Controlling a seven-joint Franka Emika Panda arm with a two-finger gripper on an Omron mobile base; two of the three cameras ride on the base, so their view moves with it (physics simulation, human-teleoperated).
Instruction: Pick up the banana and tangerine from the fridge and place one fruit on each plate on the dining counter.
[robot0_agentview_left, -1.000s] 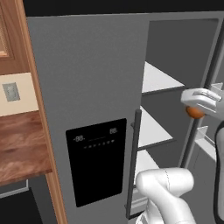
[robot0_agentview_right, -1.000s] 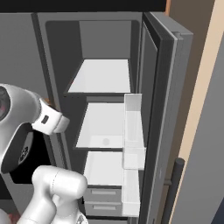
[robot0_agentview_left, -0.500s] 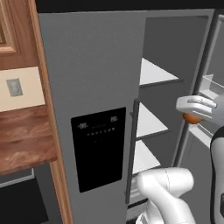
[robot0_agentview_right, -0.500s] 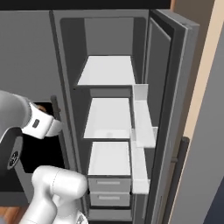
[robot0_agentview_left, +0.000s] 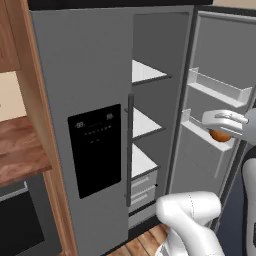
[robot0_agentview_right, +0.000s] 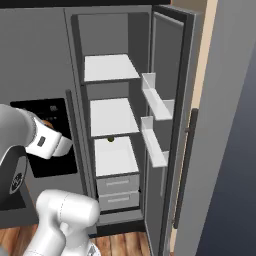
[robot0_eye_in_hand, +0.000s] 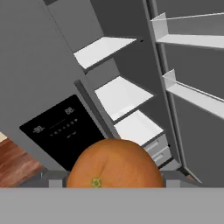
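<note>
Nearest the hand camera, the tangerine (robot0_eye_in_hand: 114, 164) sits at the bottom centre of the hand view, pinched in the tool (robot0_eye_in_hand: 114, 177), whose jaws stand about as far apart as the fruit is wide. In the left base view the same orange ball (robot0_agentview_left: 220, 135) peeks out under the white hand at the right edge, level with the lower door bin (robot0_agentview_left: 206, 131) of the fridge (robot0_agentview_left: 85, 90).

The grip looks to be the first risk: a smooth round fruit held by two narrow tips could roll out if the arm swings fast or jolts.

Well beyond, the open fridge door (robot0_agentview_right: 167, 95) and its bins stand clear of the hand; a small swing would not clip them.

Farther in, the white shelves (robot0_agentview_right: 111, 116) look bare apart from a small dark thing (robot0_agentview_right: 110, 139) at the back of the lowest one, too small to identify. The banana may be it, so a second trip could call for a deep reach. The plates and the surface lie somewhere outside these views, and the drive there must be steady.
</note>
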